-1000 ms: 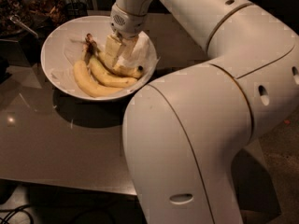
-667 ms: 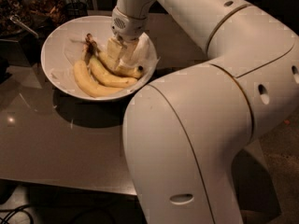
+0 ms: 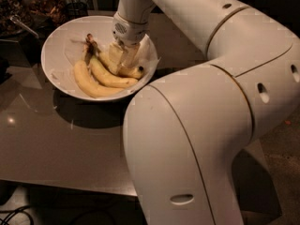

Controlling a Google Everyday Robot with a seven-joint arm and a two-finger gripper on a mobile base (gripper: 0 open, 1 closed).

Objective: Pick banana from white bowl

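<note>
Chiefly, the view is filled by the robot's white arm (image 3: 201, 139), which is bent over the dark bench (image 3: 47, 144) and reaches to the white bowl (image 3: 58, 36) set near the bench's far left corner. The banana (image 3: 135, 71) that is wanted, the slim one with the blackish tip, is found in the bowl against its right wall. The two other bananas (image 3: 93, 84) are laid just beside it, towards the bench's near edge. Its middle is covered by the pincer (image 3: 123, 55), which is lowered onto it from above. The pincer is not yet clamped on the fruit. Against a second ago almost nothing has been altered: the pincer has been kept down at the same spot, perhaps settled a touch lower, and no banana has been shifted or raised. It is judged that the grasp is being made and that the lift is not yet begun.
</note>
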